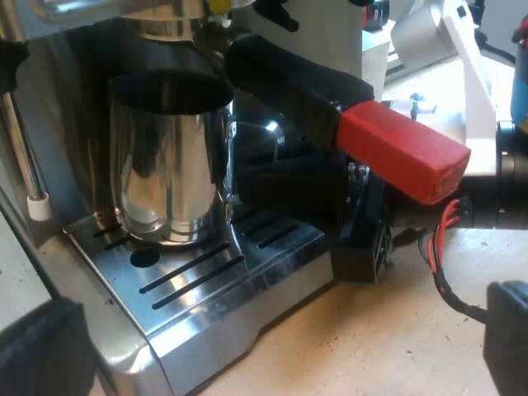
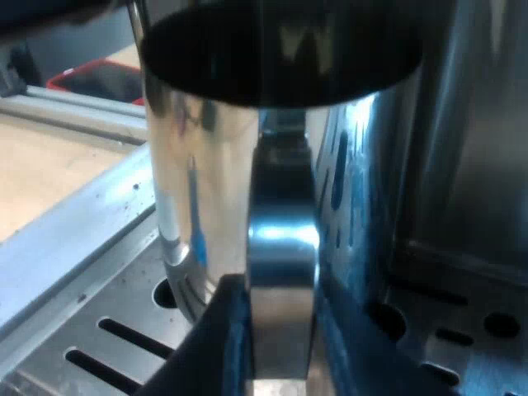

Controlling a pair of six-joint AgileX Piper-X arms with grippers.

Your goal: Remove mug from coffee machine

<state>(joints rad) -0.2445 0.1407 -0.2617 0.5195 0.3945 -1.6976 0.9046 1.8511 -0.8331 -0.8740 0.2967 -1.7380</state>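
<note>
The steel mug stands on the slotted tray of the coffee machine, directly under the metal holder, whose dark grip ends in red. My right pincer has one finger on each side of the mug's flat handle. Both fingers seem to press on it, so I judge it closed on the mug. My left pincer is wide open and holds nothing, in front of the tray.

The mug is thin polished steel. I expect it to be stiff, not fragile and probably light, but slippery. I cannot see if there is liquid inside. The handle is the good place to hold. I should lift only a little and draw the mug out level, because the holder is close above the rim.
</note>
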